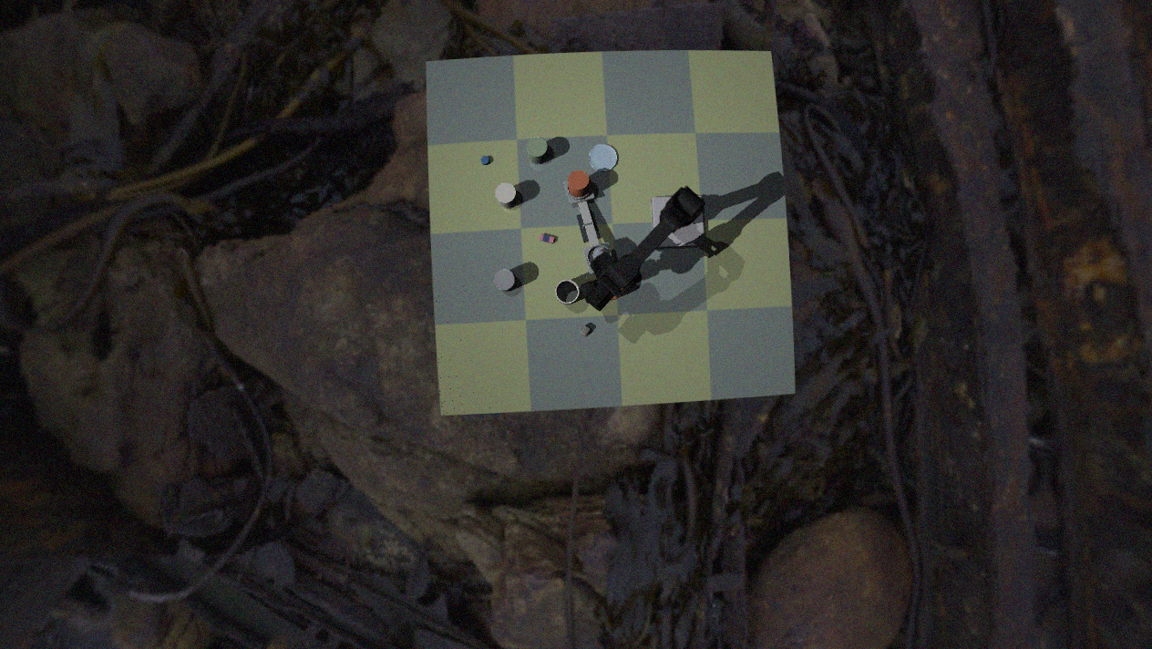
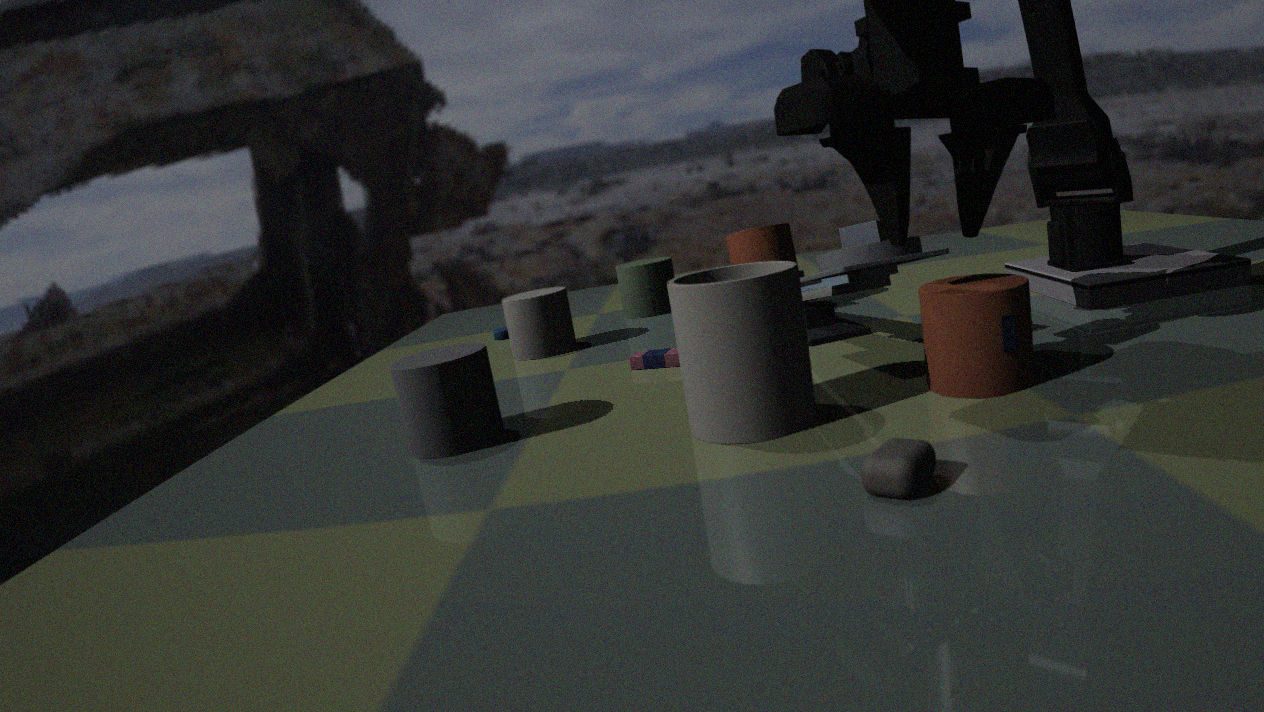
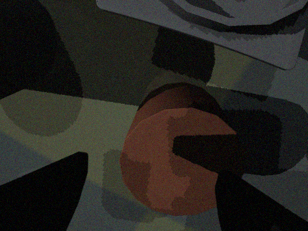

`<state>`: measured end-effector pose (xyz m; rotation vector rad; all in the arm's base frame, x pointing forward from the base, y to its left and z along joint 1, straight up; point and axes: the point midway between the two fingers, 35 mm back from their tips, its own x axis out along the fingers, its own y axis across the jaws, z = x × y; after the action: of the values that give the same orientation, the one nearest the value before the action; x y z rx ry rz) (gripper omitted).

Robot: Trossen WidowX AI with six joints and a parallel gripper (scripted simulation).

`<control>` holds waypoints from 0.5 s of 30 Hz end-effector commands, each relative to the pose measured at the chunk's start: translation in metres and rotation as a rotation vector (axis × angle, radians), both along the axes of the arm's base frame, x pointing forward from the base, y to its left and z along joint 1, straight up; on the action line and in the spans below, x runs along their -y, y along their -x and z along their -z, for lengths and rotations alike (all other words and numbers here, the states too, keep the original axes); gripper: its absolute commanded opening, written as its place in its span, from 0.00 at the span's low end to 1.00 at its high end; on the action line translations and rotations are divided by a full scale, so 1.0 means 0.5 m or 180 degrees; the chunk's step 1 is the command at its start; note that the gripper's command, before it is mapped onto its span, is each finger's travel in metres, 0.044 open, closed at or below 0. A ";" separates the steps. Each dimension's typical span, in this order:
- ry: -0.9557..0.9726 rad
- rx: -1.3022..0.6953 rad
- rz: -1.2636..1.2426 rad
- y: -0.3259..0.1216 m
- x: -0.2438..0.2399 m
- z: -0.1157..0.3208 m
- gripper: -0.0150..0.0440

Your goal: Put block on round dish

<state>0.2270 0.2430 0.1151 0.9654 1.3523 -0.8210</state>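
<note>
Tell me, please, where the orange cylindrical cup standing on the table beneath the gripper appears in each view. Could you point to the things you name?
Top: only a sliver of the cup [image 1: 614, 298] [image 2: 977, 340] [image 3: 162, 188] shows, slightly below and right of the picture's centre.
Exterior: right of centre, standing on the tabletop.
Wrist: centre to lower centre, seen from above.
Shared landmark: the black gripper [image 1: 606, 288] [image 2: 935, 238] [image 3: 153, 172].

Pale mug [image 1: 567, 292] [image 2: 743, 353]; green cylinder [image 1: 537, 149] [image 2: 645, 288]; seemingly a pebble [image 1: 586, 329] [image 2: 898, 468]

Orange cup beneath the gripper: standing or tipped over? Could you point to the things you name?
Standing. The exterior view shows the orange cup's [image 1: 614, 298] [image 2: 968, 344] [image 3: 162, 146] sides rising from the table [image 1: 733, 97] [image 2: 619, 619].
</note>
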 end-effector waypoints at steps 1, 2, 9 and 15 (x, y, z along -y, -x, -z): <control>0.0015 0.0063 -0.0432 -0.010 0.009 -0.011 0.69; 0.0022 0.0071 -0.0542 -0.011 0.011 -0.012 0.69; 0.0066 0.0123 -0.1312 -0.018 0.025 -0.021 0.69; 0.0048 0.0288 -0.1882 -0.048 0.035 -0.033 0.69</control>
<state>0.2424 0.2283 0.1265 0.5938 1.4430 -0.4292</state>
